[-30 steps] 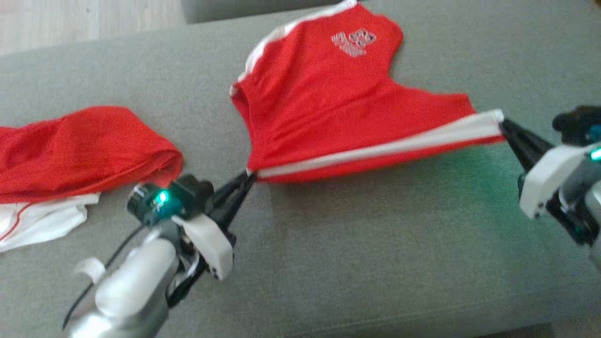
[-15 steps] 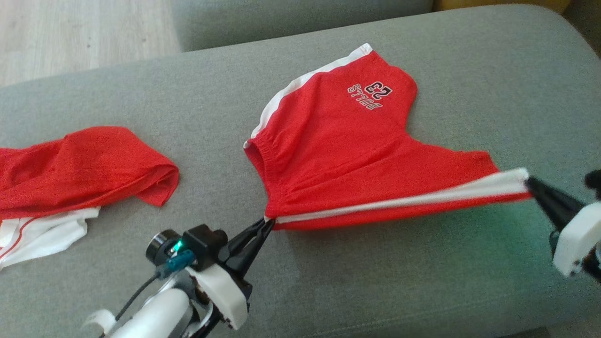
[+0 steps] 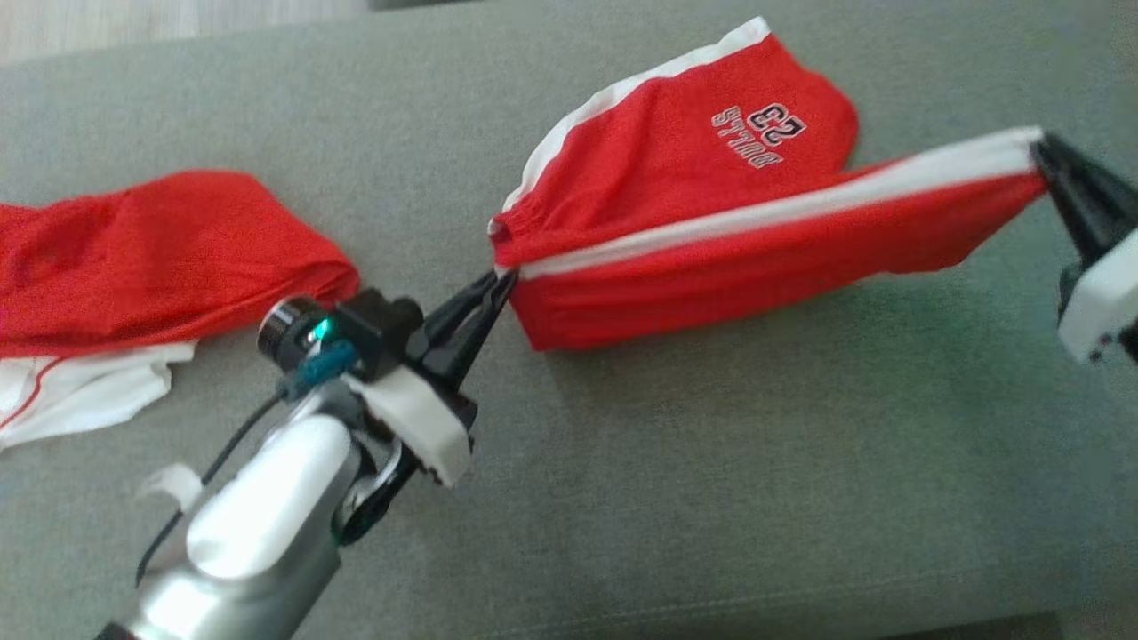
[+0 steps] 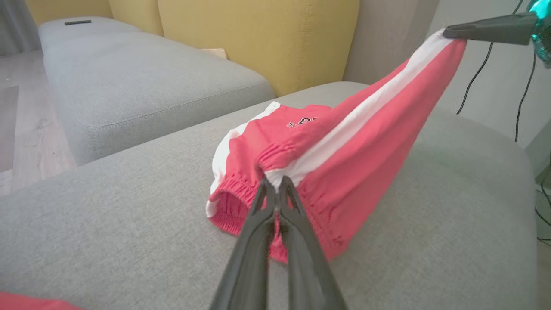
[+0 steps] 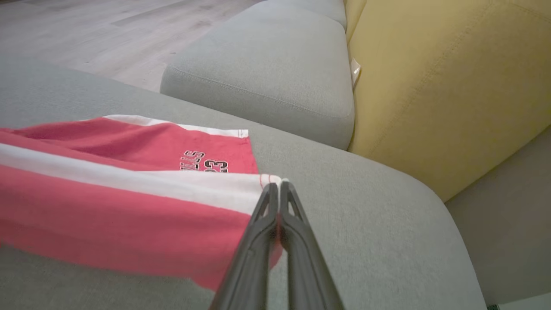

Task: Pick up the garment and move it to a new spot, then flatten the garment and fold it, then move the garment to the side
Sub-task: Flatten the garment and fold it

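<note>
Folding looks begun but unfinished: the near striped edge is held up off the grey sofa cushion (image 3: 711, 498) and stretched taut, while the far half with the printed number rests flat. Laying it over and moving it aside are yet to be done. At the left lies a separate red and white pile (image 3: 151, 267), well apart. The left gripper (image 3: 496, 286) is clamped on the waistband corner of the red shorts (image 3: 756, 240), which span rightward across the middle. The right gripper (image 3: 1042, 153) is pinched on the striped leg hem at the far right.

The red shorts (image 3: 676, 178) bear "BULLS 23", reading upside down in the head view.
</note>
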